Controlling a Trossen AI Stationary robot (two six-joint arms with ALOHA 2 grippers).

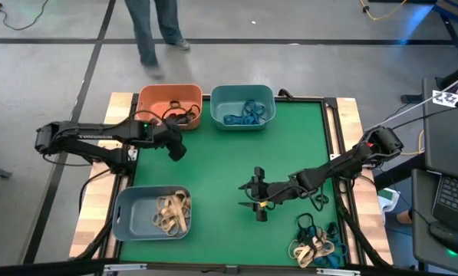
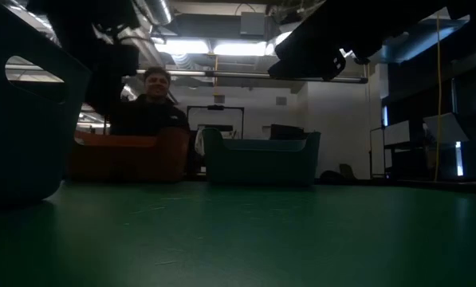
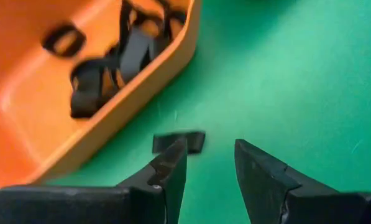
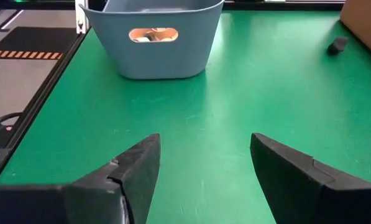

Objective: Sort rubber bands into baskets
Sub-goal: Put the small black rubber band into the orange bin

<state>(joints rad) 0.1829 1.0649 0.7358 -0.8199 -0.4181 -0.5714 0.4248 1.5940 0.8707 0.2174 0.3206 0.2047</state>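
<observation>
Three baskets stand on the green mat. The orange basket (image 1: 169, 106) holds black rubber bands (image 3: 120, 62). The teal basket (image 1: 242, 106) holds blue ones. The grey-blue basket (image 1: 152, 212) holds tan ones. A single black rubber band (image 3: 180, 140) lies flat on the mat just outside the orange basket's near wall. My left gripper (image 3: 210, 149) hangs open over the mat, its fingertips high above that band and nothing between them. My right gripper (image 4: 204, 146) stands open over the mat's middle (image 1: 258, 194), facing the grey-blue basket (image 4: 154, 37).
A pile of loose blue, tan and black rubber bands (image 1: 314, 244) lies at the mat's near right corner. A person (image 1: 156, 31) stands beyond the table's far edge. Bare mat (image 1: 213, 165) lies between the two grippers.
</observation>
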